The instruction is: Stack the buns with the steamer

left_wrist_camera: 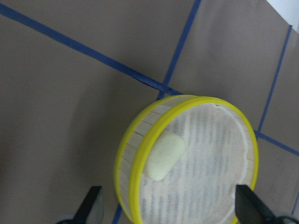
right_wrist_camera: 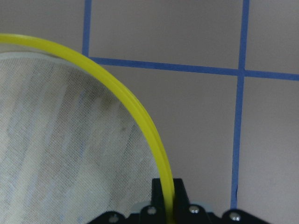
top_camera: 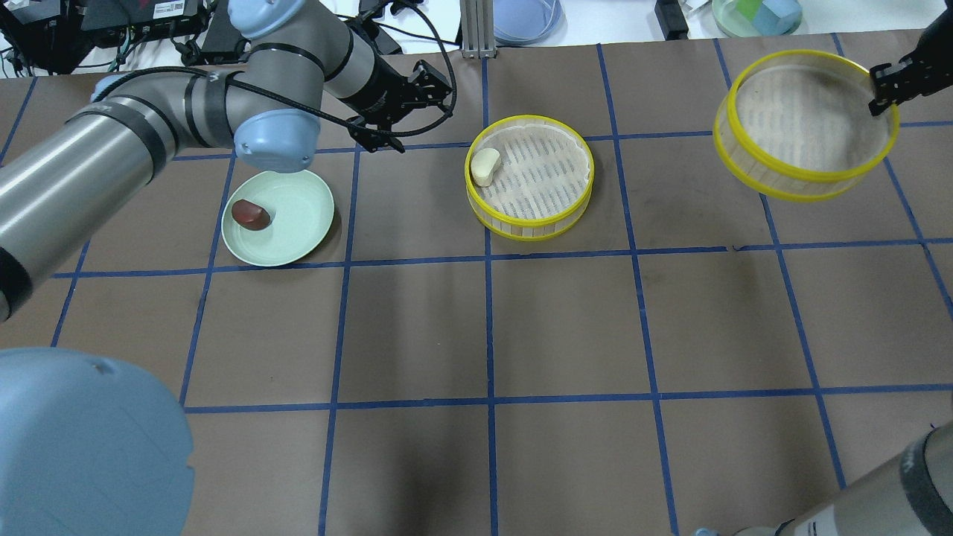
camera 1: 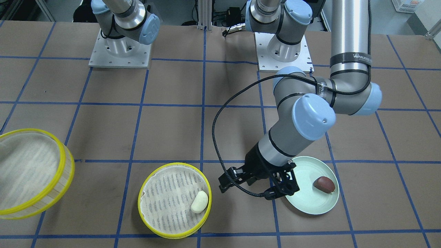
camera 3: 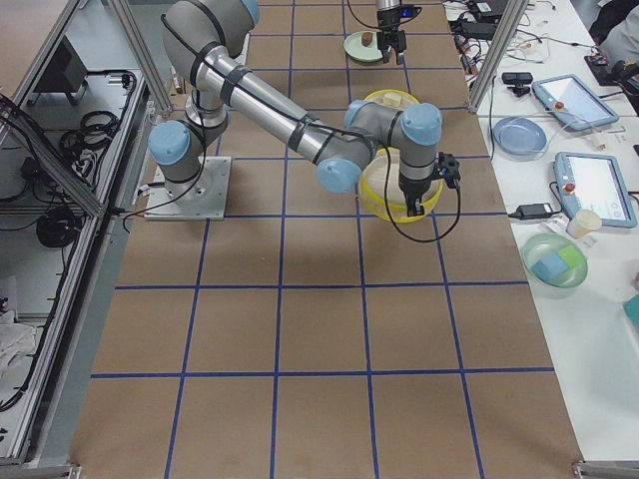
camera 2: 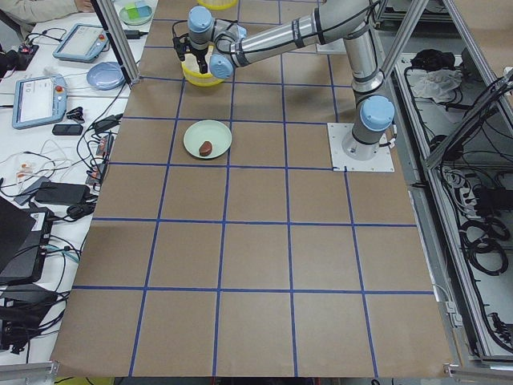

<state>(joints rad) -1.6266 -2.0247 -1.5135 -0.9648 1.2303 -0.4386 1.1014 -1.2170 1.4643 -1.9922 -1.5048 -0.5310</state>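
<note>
Lying in one tray [top_camera: 547,233], white bun [top_camera: 485,165]; brown bun [top_camera: 250,214] on plate [top_camera: 298,223] (left pincer [top_camera: 424,112] wide, right pincer [top_camera: 886,93] gripping other tray [top_camera: 797,182])

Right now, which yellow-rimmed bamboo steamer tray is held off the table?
The empty tray in the right gripper; the other tray sits flat, holding the creamy-white oval bun.

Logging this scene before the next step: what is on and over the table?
resting steamer tray: 1, yellow-rimmed; on the table
held steamer tray: 1, yellow-rimmed; off the table, tilted
white bun: 1, creamy; inside the resting steamer tray, near its rim
brown bun: 1, reddish-brown; on the plate
plate: 1, pale green; on the table
table: 1, brown, blue grid
left gripper: 1, black, open; between plate and resting tray
right gripper: 1, black; shut on the held tray's rim
</note>
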